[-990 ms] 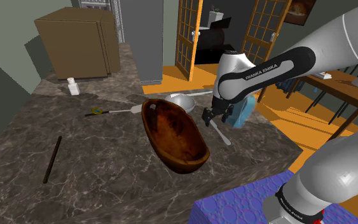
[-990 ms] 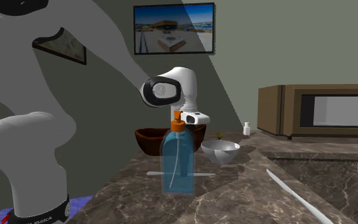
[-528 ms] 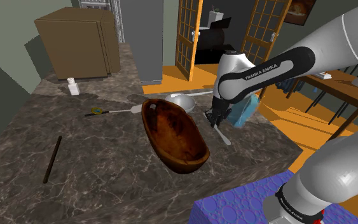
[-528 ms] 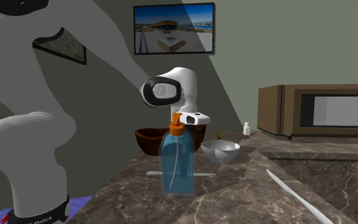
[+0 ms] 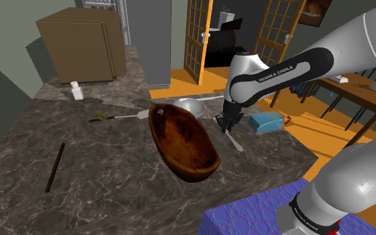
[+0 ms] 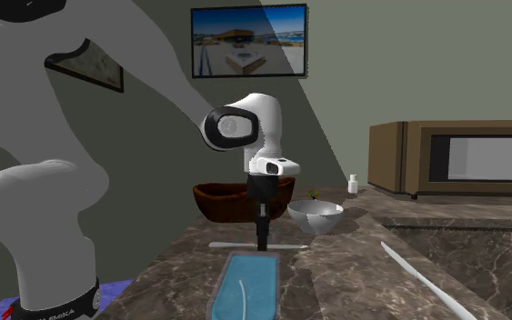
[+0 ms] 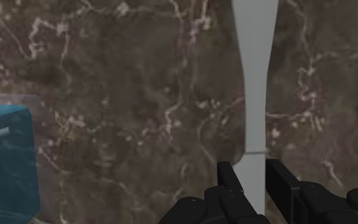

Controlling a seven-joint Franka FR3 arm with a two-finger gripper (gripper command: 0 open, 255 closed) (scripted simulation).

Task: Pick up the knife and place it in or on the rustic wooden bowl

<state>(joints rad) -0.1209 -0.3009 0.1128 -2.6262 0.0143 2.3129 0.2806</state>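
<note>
The grey knife (image 7: 254, 95) lies flat on the dark marble counter (image 5: 113, 173), just right of the brown wooden bowl (image 5: 183, 140) in the shoulder view. My black gripper (image 7: 255, 183) points straight down and is shut on the knife, one finger on each side of its middle, where the blade meets the handle. In the shoulder view the gripper (image 5: 225, 126) stands at the middle of the knife (image 5: 234, 141). From the second exterior view the gripper (image 6: 263, 242) touches down on the knife (image 6: 286, 246), with the bowl (image 6: 222, 200) behind it.
A blue soap bottle (image 5: 268, 121) lies toppled on the counter close beside the gripper. A metal bowl (image 5: 192, 105), a spatula (image 5: 116, 117), a dark stick (image 5: 55, 167), a small white bottle (image 5: 77, 90) and a brown box (image 5: 83, 43) stand further off. The counter's edge runs just past the fallen bottle.
The gripper came down and shut on the knife. The blue bottle, upright beside the gripper before, tipped and now lies flat on the counter.
</note>
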